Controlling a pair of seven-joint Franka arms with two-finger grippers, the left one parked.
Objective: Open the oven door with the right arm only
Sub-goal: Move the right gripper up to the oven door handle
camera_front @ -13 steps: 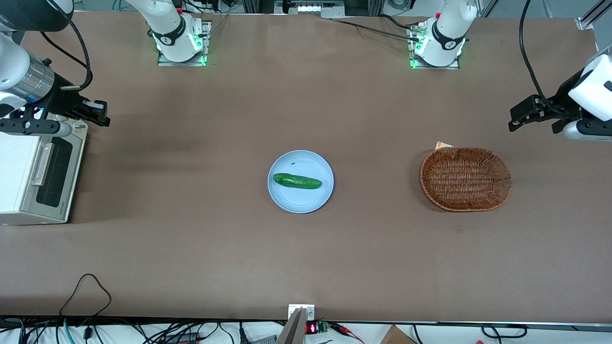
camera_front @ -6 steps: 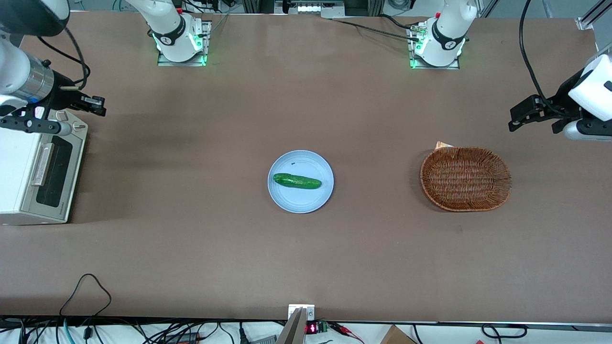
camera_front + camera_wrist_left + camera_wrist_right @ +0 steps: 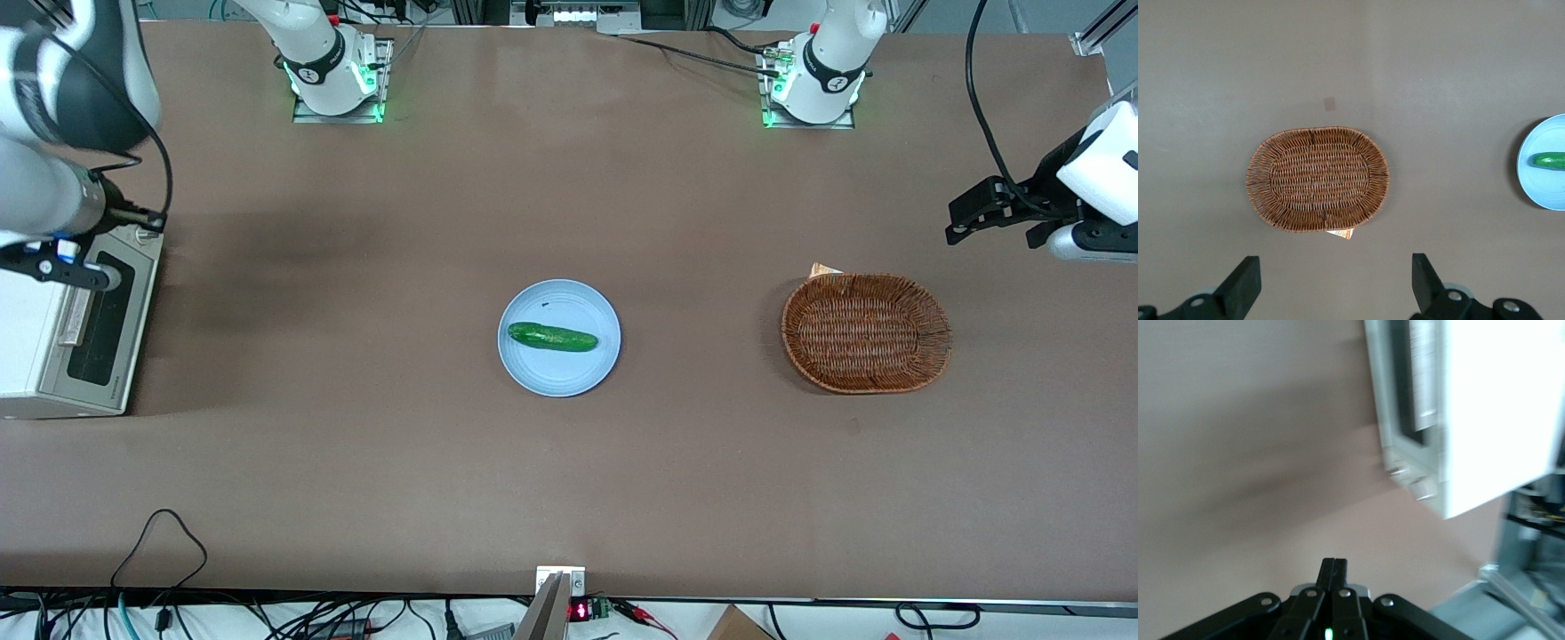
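**Right arm's tool over the oven end of the counter, door shut**

The toaster oven [image 3: 62, 333] sits at the working arm's end of the brown counter [image 3: 569, 480], its silver front turned toward the middle of the counter. The oven door [image 3: 100, 331] lies flush in that front, closed, with its dark glass window and the silver bar handle [image 3: 76, 311] along the door's upper edge. The small round knobs [image 3: 1408, 480] stand beside the door, at the end of the front farther from the front camera.

The right arm [image 3: 53, 133] reaches over that end of the oven. Its tool [image 3: 1334, 577] shows in the right wrist view with the two black fingers [image 3: 1327, 577] pressed together, nothing between them, hanging above bare counter near the knob end of the oven and apart from the handle. In the front view the tool itself is mostly hidden by the arm's wrist.

Near the middle of the counter a light blue plate [image 3: 558, 373] carries a green cucumber [image 3: 552, 337]. Toward the parked arm's end lies an oval wicker basket [image 3: 866, 332], well apart from the plate.
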